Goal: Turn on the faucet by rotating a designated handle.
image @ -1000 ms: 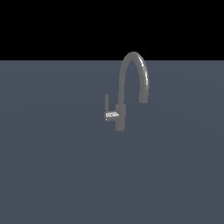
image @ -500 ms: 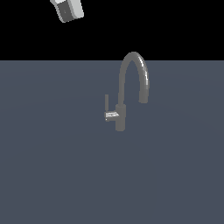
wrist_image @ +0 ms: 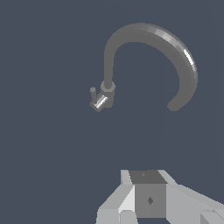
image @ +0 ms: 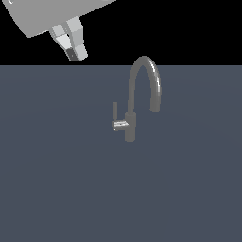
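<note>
**Still on the approach, handle not reached**

So, the grey worktop (image: 56,189) carries the faucet (image: 142,94) mid-scene. The hand (image: 75,49) is seen high, well apart toward the exterior view's left; nothing is held, and its opening can't be told. The handle (image: 115,111) stands upright. Next, a descent onto it is called for.

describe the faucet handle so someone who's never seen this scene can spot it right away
On the flat dark grey surface stands one faucet with a tall arched spout. At its short cylindrical body, on the exterior view's left, a shiny horizontal stub sticks out, and the handle is the thin straight rod rising upright from that stub. Unlike the thick curved spout, it is slim, short and straight.
</note>
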Controlling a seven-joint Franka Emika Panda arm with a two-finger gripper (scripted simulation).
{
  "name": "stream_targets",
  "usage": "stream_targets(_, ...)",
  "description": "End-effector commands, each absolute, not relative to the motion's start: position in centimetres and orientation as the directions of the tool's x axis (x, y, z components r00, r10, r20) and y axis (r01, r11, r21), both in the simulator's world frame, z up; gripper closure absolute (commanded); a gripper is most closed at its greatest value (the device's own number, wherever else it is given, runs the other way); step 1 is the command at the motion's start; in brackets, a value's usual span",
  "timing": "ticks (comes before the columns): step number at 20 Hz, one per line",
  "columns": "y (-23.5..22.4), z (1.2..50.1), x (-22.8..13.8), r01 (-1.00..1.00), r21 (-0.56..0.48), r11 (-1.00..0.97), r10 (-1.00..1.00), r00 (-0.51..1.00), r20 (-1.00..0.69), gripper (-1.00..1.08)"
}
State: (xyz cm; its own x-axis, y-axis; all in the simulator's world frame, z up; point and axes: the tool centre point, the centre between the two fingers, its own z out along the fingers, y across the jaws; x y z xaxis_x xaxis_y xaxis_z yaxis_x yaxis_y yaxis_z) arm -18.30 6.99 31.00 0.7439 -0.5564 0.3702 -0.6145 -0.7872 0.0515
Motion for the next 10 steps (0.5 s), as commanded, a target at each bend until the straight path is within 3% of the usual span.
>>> stream_targets(1, 7.3, 30.1, -17.6, -0.641, 0.045, -0.766, -0.577, 0.717, 0.390, 1.08)
stream_targets(10, 7.9, 27.2, -15.0, -0.722, 0.025, -0.692, -0.637, 0.625, 0.451, 1.08)
